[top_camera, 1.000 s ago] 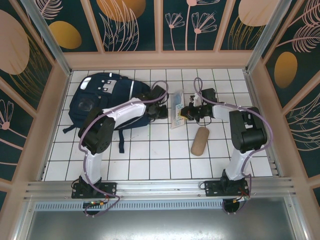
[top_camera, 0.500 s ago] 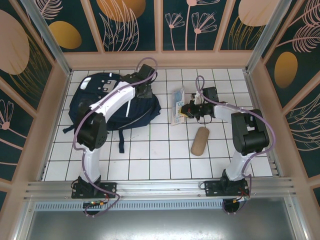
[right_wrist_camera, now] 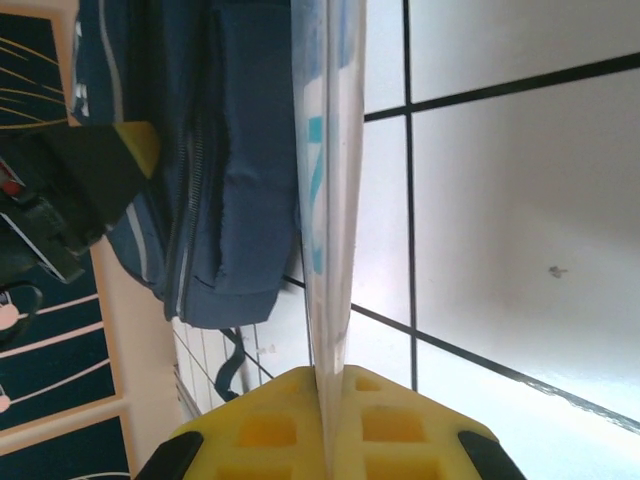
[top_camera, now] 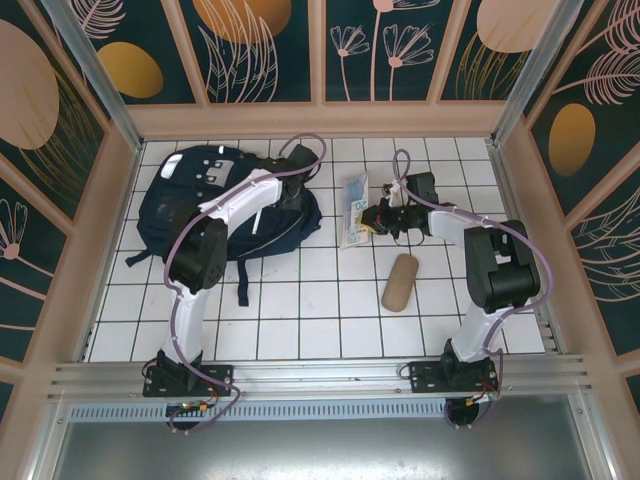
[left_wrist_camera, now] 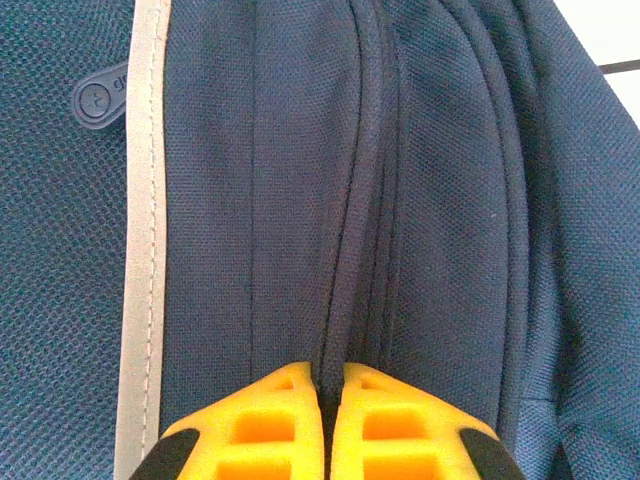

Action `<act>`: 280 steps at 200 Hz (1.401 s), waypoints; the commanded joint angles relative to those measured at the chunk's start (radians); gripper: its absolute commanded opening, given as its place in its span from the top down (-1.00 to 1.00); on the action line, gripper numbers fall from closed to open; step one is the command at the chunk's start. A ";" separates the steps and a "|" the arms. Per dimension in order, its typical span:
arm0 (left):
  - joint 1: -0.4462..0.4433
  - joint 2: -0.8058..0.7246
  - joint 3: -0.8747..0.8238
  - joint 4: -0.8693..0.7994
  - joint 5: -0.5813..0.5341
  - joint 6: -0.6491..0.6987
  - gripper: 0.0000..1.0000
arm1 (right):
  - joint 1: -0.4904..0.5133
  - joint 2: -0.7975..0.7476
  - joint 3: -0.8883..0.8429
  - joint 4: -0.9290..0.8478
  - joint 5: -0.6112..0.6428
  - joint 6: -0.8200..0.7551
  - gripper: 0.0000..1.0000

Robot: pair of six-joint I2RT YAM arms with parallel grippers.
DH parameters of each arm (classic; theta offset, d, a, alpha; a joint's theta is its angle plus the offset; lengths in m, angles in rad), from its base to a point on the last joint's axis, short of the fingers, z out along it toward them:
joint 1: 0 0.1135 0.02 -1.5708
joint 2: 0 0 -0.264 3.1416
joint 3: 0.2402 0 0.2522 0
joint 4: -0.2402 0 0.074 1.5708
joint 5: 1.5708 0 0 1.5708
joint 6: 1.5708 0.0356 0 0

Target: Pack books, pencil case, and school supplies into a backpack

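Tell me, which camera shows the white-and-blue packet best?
The top camera: the packet's whole printed face shows, right of the backpack. The right wrist camera sees it edge-on, pinched in the right claw.

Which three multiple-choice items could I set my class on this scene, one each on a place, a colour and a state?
1. Where does the tan oblong fabric pouch lie?
A hanging on the wall; B on the white tiled table; C in an end effector.
2. What colour is the large fabric backpack?
A navy blue; B red; C green.
3. How is the right end effector?
A wide open; B shut on the flat white-and-blue printed packet; C shut on the pouch.

Key:
1 B, it rests on bare tiles, apart from both arms.
2 A, navy cloth with white stripes.
3 B, the packet's edge sits between its yellow fingers.
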 commanded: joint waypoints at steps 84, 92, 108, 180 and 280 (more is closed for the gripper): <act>0.112 -0.329 0.119 -0.043 0.226 -0.014 1.00 | 0.158 -0.002 0.074 0.389 0.009 0.308 1.00; 0.127 -0.348 0.120 -0.035 0.259 -0.017 1.00 | 0.178 0.015 0.095 0.409 0.018 0.325 1.00; 0.159 -0.381 0.113 -0.017 0.316 -0.024 1.00 | 0.219 0.059 0.144 0.443 0.041 0.360 1.00; 0.247 -0.462 0.054 0.061 0.463 -0.087 1.00 | 0.410 0.360 0.420 0.520 0.145 0.528 1.00; 0.257 -0.483 0.010 0.068 0.480 -0.086 1.00 | 0.473 0.404 0.486 0.271 0.394 0.572 1.00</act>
